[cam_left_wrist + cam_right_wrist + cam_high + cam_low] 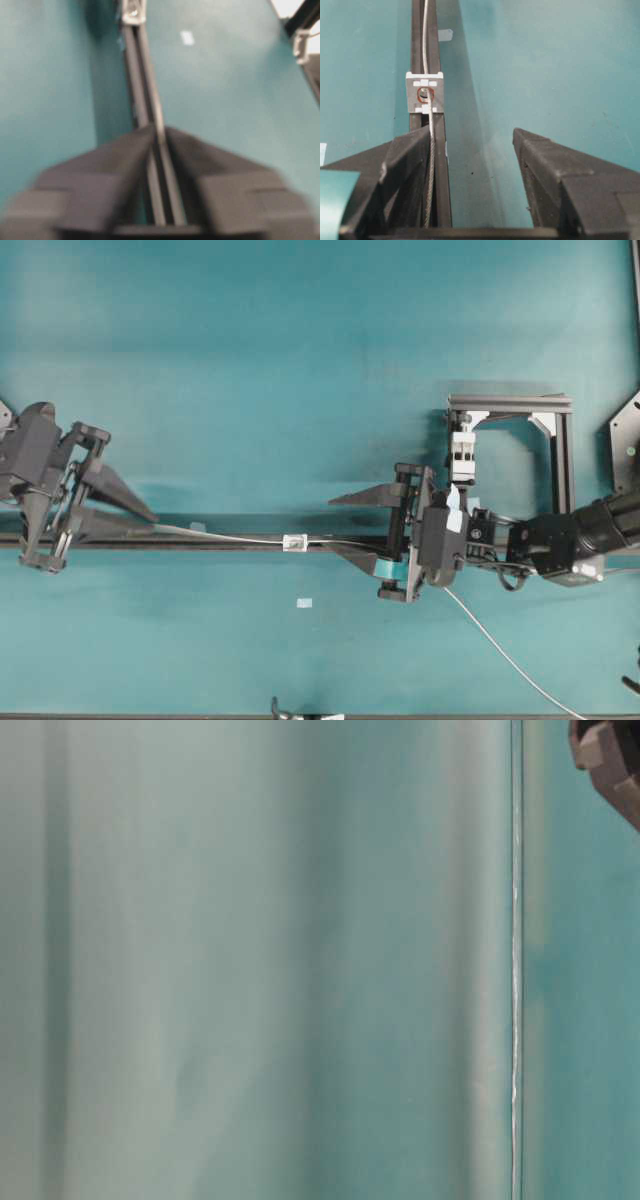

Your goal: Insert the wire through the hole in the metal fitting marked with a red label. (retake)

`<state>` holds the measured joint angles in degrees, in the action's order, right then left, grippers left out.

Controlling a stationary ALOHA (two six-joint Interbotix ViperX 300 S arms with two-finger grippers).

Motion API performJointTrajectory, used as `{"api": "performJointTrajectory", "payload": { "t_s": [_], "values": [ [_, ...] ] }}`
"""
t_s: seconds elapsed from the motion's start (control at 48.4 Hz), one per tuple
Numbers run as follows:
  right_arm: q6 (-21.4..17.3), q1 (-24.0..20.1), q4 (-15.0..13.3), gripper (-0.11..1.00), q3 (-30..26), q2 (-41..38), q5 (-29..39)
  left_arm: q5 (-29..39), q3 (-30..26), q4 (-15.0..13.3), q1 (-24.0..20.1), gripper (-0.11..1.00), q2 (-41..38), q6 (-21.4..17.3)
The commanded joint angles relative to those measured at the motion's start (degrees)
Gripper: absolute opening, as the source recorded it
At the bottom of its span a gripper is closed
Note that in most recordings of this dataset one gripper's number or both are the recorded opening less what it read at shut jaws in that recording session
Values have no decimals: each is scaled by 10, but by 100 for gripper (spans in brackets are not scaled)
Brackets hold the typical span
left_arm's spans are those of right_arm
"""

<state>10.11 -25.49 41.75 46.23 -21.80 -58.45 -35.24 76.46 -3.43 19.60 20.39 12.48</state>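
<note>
Wire runs through hole — metal fitting on rail.

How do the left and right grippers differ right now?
The left gripper has its black fingers nearly together around the thin pale wire; the right gripper has its fingers spread wide. The left sits at the rail's far end from the small silvery metal fitting; the right sits close to it. Both point along the rail toward the fitting, with the thin pale wire running between them.

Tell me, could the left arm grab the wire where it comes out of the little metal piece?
Probably yes: the left gripper already has the wire between its fingertips, and nothing lies between it and the metal piece.
</note>
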Motion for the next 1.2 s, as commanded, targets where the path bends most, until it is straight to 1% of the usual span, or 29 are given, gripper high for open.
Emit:
{"api": "performJointTrajectory", "payload": {
  "t_s": [0.0, 0.062, 0.103, 0.248, 0.268, 0.413, 0.805, 1.177],
  "values": [
    [0, 0, 1, 69, -2, 18, -5, -4, -8, 1, -3, 2, 0, 1],
    [0, 0, 1, 69, -2, 18, -5, -4, -8, 2, -3, 12, -2, 1],
    [0, 0, 1, 69, -2, 18, -5, -4, -8, 2, -3, 21, -2, 1],
    [0, 0, 1, 69, -2, 18, -4, -4, -4, 2, -3, 65, -3, 0],
    [0, -1, 1, 69, -2, 18, -5, -4, -4, 2, -3, 68, -2, 0],
    [0, -1, 1, 69, 1, 28, -2, -4, -6, 2, -8, 68, -2, 0],
    [2, 0, 1, 69, 41, 89, -5, -4, -11, 2, -46, 68, 4, -4],
    [10, 1, 1, 69, 69, 131, -5, -4, -13, 2, -65, 68, 9, -8]
  ]
}}
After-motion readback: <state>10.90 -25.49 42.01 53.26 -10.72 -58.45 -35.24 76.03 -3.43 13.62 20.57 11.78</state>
